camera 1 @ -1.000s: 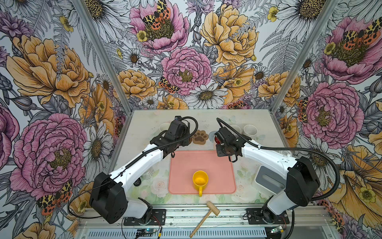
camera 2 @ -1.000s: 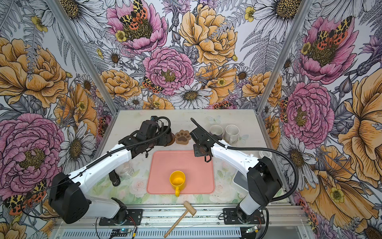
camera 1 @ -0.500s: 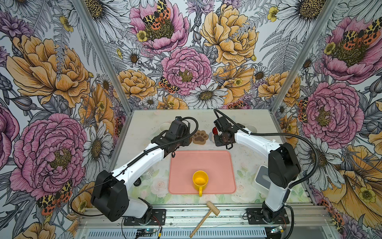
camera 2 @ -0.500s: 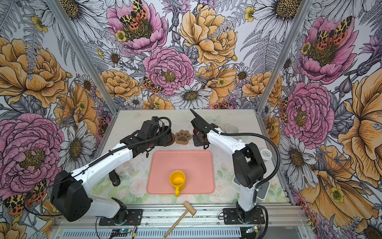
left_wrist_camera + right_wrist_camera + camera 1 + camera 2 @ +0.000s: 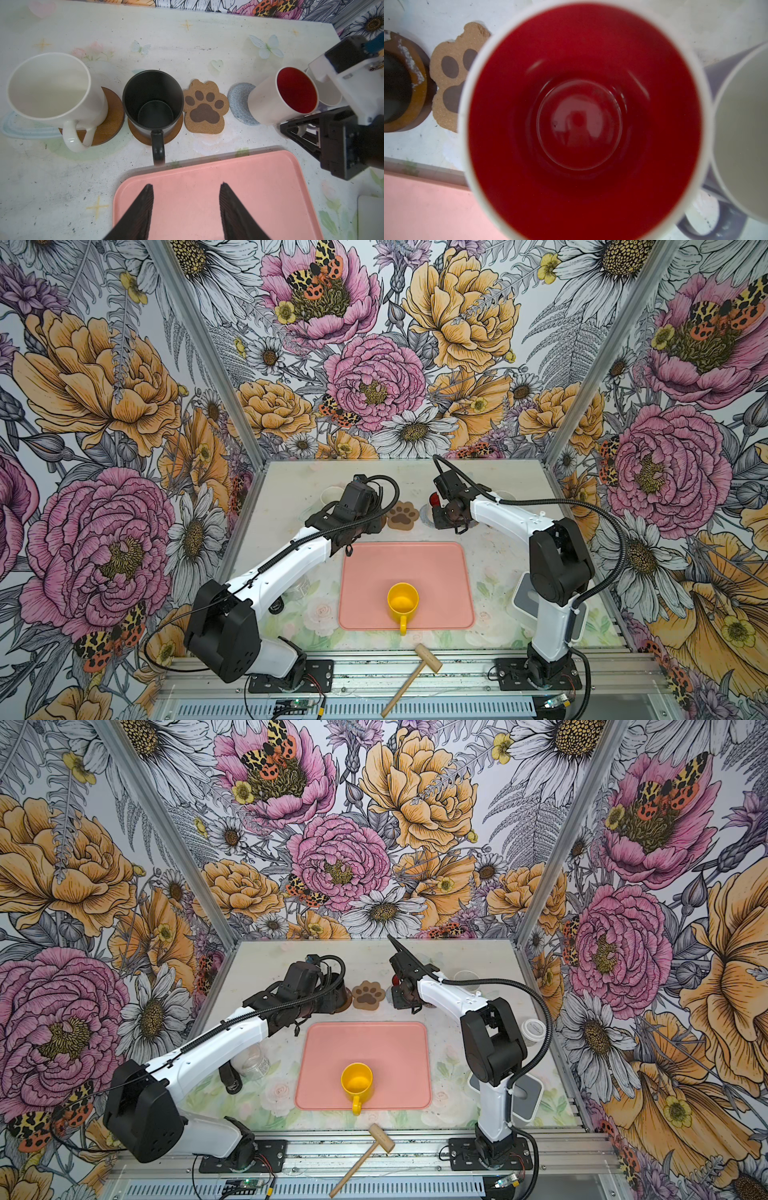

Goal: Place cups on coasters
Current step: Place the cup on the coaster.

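**Top view:** the empty yellow mug (image 5: 402,602) stands near the front edge of the pink tray (image 5: 440,568).

**Left wrist view:** my left gripper (image 5: 186,185) is over the tray, fingers apart and holding nothing. The white mug (image 5: 49,87) and black mug (image 5: 152,101) sit on brown discs (image 5: 113,116), and the paw coaster (image 5: 204,108) is bare. My right gripper (image 5: 299,131) clamps the handle of the red-lined mug (image 5: 264,104), which is tilted over the grey-blue coaster (image 5: 239,101).

**Right wrist view:** that mug is empty, with the lavender mug (image 5: 716,68) just beside it.

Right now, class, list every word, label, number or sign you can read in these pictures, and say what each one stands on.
No text can be read anywhere.
Small white lidded cup: faint marks on the lid, too small to read.
Paw-shaped coaster: a paw picture only, no words.
Red-lined mug, black mug, pink tray: plain, no print.
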